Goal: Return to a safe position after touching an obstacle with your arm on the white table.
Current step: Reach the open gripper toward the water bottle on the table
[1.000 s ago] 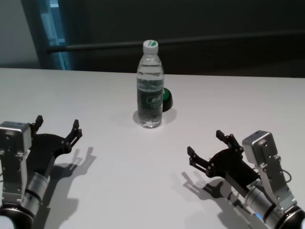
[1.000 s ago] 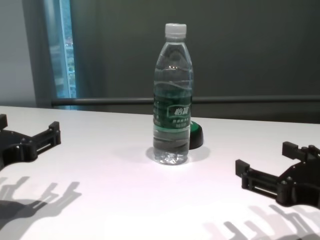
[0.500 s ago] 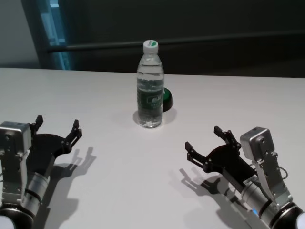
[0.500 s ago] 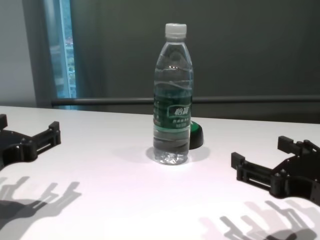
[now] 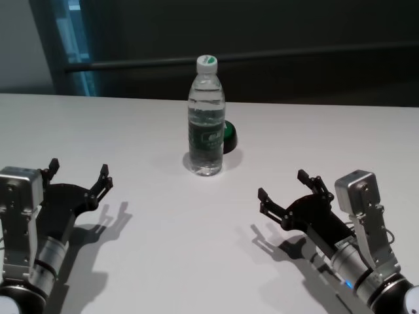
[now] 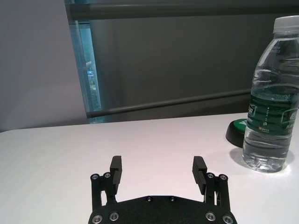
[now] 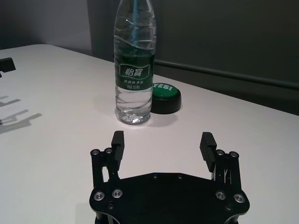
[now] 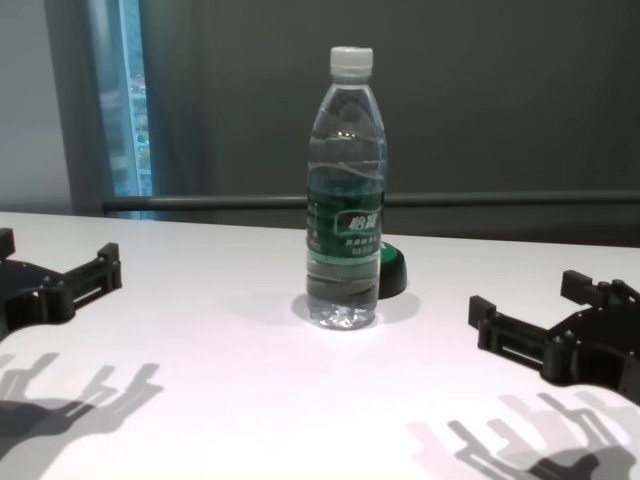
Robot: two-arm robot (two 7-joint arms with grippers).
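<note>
The right gripper (image 5: 284, 190) hangs just above the white counter (image 5: 163, 222) on the robot's right, near the front edge, its two black fingers (image 7: 117, 140) spread wide with nothing between them; its shadow falls on the surface right beneath it. It points toward the middle of the counter, and from the right wrist view the water bottle (image 7: 134, 70) stands ahead of it and well apart, slightly toward one finger rather than centred in the gap. The left gripper (image 5: 78, 175) sits on the robot's left side at about the same depth, likewise released, fingers (image 6: 116, 168) splayed and holding nothing, low over the counter with a sharp shadow under it. Between the two arms and farther back, the bottle (image 5: 207, 116) stands upright on the counter, clear plastic with a white screw cap and a dark green label with white writing, about two-thirds full. Neither gripper touches it. Just behind the bottle and a little to the robot's right lies a low round green button (image 5: 228, 134) on a black base, partly hidden by the bottle, its top marked "YES!" in the right wrist view. Beyond the counter's far edge runs a dark wall with a horizontal rail (image 8: 500, 199).
</note>
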